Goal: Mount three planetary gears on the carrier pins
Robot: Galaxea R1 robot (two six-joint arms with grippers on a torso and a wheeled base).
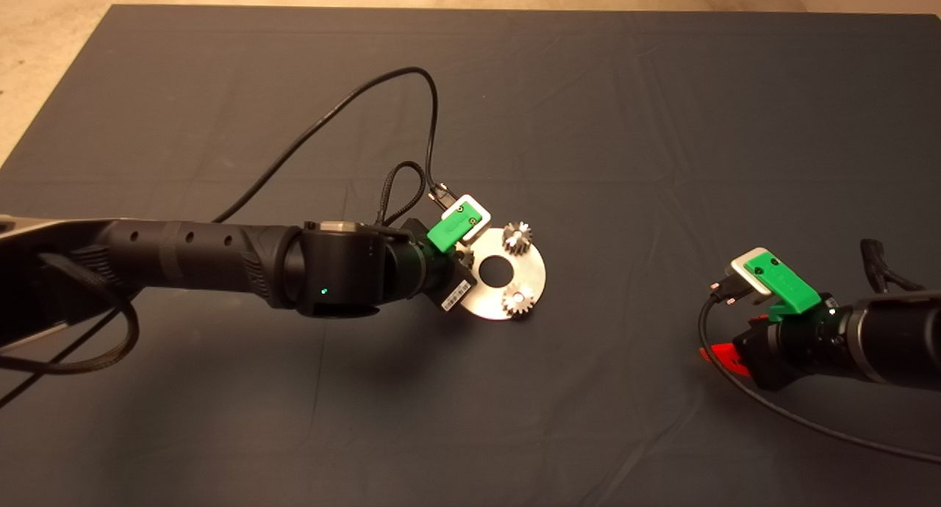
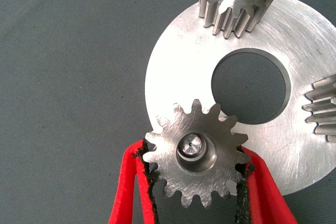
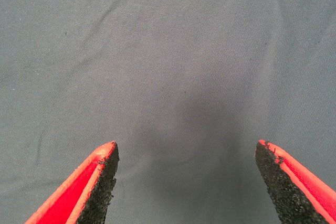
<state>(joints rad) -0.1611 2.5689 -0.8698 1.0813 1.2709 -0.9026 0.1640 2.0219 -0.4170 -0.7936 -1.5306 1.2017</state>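
The left arm reaches in from the left across the mat [image 1: 220, 88] to the plate [image 1: 533, 275]. A white sticker with fine print sits on its wrist by the plate's edge, too small to read. The left gripper [image 2: 195, 182] pinches the third gear [image 2: 195, 153] by its teeth, a black pad on either side. That gear lies flat at the plate's rim with a pin [image 2: 190, 144] showing in its bore; whether it is fully seated is hard to judge. In the head view this gear is almost wholly hidden under the black gripper body. Two more gears sit on pins on the plate: one at the far side [image 1: 518, 236], one at the near side [image 1: 518, 300], the latter cut off in the left wrist view. The right gripper [image 3: 186, 174] hovers low over bare mat, well apart to the right, its fingers [image 3: 100, 182] spread wide and holding nothing.
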